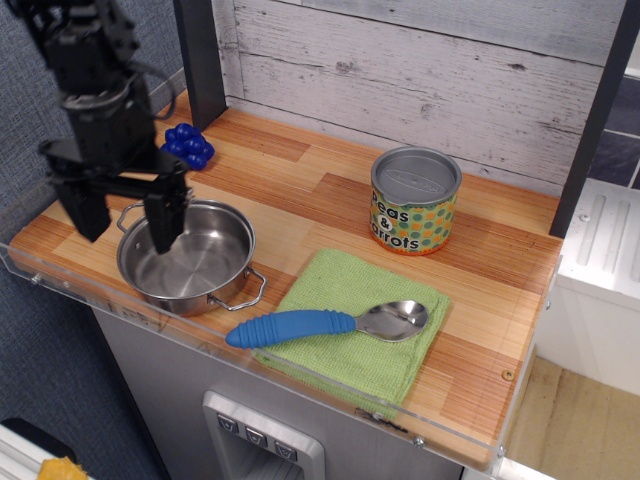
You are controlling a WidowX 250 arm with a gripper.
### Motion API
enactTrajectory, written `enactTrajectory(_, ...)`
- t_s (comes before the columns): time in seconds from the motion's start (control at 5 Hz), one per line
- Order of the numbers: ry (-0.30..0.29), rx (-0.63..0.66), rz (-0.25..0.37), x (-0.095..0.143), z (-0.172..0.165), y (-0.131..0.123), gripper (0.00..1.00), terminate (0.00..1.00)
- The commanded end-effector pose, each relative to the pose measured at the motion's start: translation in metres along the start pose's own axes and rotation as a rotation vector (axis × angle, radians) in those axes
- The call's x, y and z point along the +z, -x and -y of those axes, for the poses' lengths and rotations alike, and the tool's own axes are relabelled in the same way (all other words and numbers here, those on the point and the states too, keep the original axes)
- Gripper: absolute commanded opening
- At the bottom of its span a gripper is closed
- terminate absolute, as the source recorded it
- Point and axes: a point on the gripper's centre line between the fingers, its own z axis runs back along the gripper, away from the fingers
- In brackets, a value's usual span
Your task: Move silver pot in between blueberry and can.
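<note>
blue-handled spoon [325,324], on green cloth [362,325]

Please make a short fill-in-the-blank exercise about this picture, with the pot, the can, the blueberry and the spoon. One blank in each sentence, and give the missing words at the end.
1. The spoon with the blue handle lies on a ____ cloth.
2. The lid of the can is ____ in colour.
3. The gripper is open, with one finger inside the silver pot and the other outside its ____ rim.
4. The blueberry lies ____ the pot, nearer the wall.

Missing words: green; grey; left; behind
</note>
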Motion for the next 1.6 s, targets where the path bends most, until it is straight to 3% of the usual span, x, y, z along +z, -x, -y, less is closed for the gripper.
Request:
enactTrajectory(0.0, 0.031, 0.033, 0.028, -0.014, -0.004, -0.009, 1.00, 0.00)
enactTrajectory(0.8, 0.057, 0.018, 0.002, -0.041, -0.005, -0.004, 1.00, 0.00)
enactTrajectory(1.0, 0.054, 0.006, -0.005, -0.042, -0.004, -0.004, 0.00, 0.00)
enactTrajectory(1.2, 0.037, -0.008, -0.018, -0.042, -0.003, -0.003, 0.00, 0.00)
enactTrajectory(1.4, 0.091, -0.001, -0.033, -0.031, -0.004, -0.002, 0.00, 0.00)
